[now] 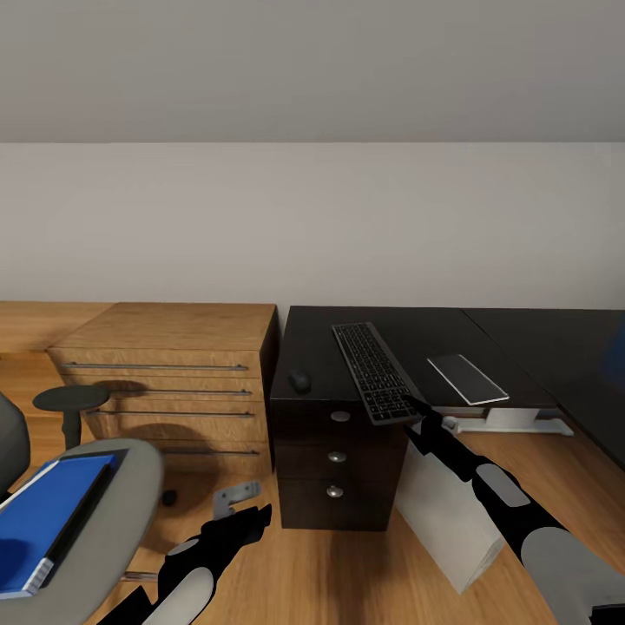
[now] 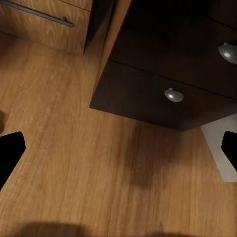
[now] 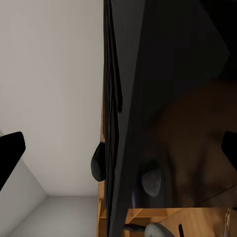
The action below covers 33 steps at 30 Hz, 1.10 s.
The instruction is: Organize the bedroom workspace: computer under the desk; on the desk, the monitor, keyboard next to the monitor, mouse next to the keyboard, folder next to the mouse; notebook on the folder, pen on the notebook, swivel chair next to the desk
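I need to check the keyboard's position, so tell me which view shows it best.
The head view: the keyboard lies whole on the dark desk, its near end past the edge at the right gripper. The right wrist view shows it only edge-on, a thin dark strip. The left wrist view looks at floor and drawers.

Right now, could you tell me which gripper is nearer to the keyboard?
Right. The right gripper is at the keyboard's near end on the desk; the left gripper hangs low over the floor, well below.
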Available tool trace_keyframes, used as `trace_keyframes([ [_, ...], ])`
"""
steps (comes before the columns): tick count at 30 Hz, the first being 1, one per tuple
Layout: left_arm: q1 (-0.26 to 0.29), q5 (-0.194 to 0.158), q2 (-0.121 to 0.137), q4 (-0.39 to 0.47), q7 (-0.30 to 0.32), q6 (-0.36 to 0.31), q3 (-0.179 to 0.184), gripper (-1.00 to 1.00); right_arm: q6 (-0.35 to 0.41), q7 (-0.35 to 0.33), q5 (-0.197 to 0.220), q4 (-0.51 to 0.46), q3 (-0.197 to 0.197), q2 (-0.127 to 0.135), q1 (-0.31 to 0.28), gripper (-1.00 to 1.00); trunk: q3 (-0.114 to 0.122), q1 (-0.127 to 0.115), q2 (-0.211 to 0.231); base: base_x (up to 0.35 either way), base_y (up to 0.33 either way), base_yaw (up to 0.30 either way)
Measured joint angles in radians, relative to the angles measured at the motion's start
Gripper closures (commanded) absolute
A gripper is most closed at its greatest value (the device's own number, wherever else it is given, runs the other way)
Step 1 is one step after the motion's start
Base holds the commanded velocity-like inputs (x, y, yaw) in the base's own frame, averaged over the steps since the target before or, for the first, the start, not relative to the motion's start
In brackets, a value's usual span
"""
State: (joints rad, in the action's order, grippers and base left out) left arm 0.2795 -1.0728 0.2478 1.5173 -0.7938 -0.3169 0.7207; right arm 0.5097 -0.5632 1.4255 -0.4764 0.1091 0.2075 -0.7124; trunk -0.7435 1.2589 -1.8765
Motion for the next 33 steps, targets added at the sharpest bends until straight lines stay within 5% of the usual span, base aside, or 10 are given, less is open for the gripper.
trace_keyframes([
  [33,0.0,-0.002,0.0,0.0,0.001,0.0,0.0,-1.0,0.0,0.001,-0.002,0.0,0.0,-0.001,0.0,-1.0,0.0,0.0,0.0,-0.017,0.024,0.0],
])
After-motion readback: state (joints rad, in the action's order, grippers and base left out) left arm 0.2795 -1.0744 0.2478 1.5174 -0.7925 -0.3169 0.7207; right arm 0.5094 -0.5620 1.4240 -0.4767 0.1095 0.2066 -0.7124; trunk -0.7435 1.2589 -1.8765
